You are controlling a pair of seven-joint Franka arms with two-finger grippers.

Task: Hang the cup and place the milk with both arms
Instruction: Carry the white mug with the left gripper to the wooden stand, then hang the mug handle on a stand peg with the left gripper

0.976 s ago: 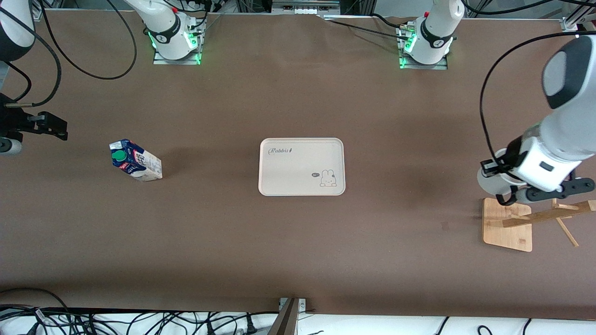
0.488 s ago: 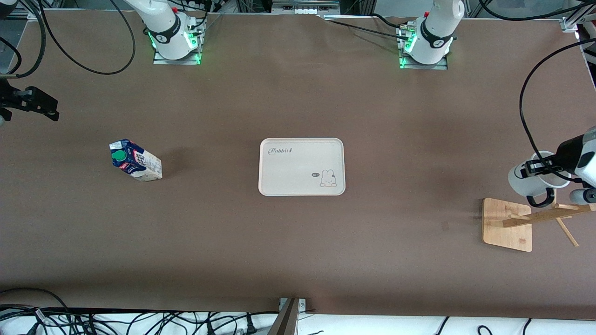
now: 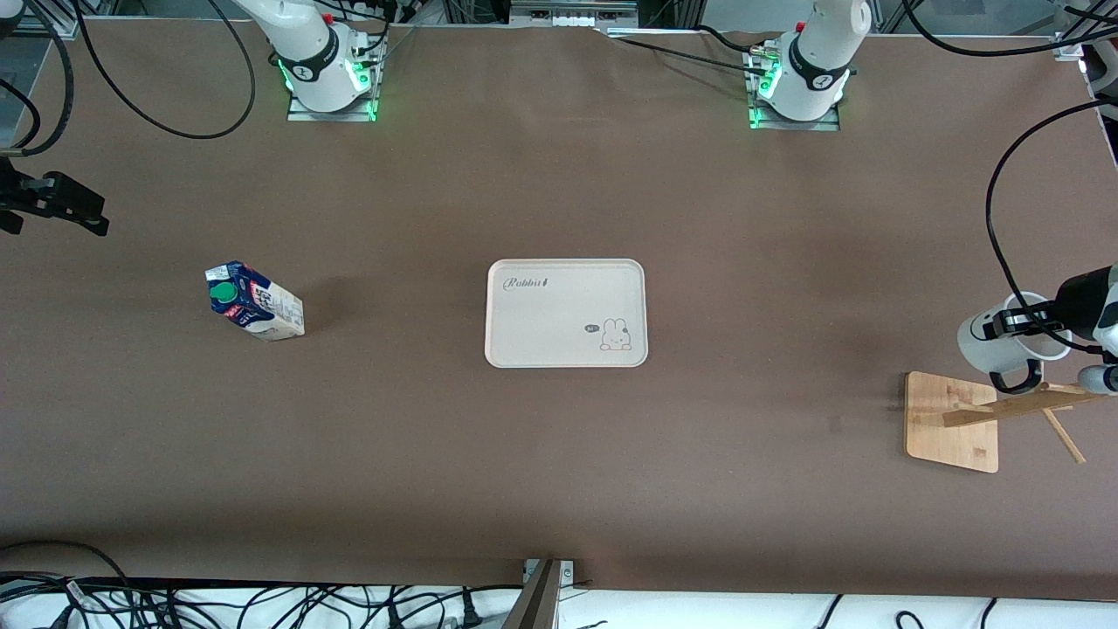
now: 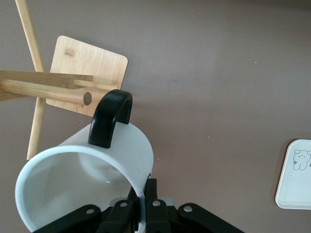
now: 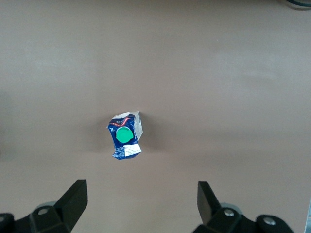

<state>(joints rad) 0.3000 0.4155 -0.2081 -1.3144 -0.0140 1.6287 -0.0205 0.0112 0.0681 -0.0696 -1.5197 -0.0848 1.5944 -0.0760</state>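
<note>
Pinching the rim wall of the cup (image 4: 87, 179) between nearly closed jaws, left gripper (image 4: 141, 206) up in the air over the table just beside the wooden rack (image 3: 954, 421), at the left arm's end. Held upright that way, probably, to leave the black loop handle (image 4: 111, 118) free and turned outward from the jaws, its opening right next to the blunt end of a wooden peg (image 4: 46, 91), not yet threaded over it as far as the left wrist view shows. Spread wide and gripping nothing, right gripper (image 5: 141, 204) up high over the right arm's end of the table, the milk (image 5: 125, 135) standing upright on the table below and ahead of the jaws, green cap (image 5: 124, 134) facing up, seemingly lined up for a descent from above. Well apart from both pairs of jaws, between them at mid-table, the pale tray (image 3: 524, 349) with the rabbit print, bare, likely the milk's destination.
</note>
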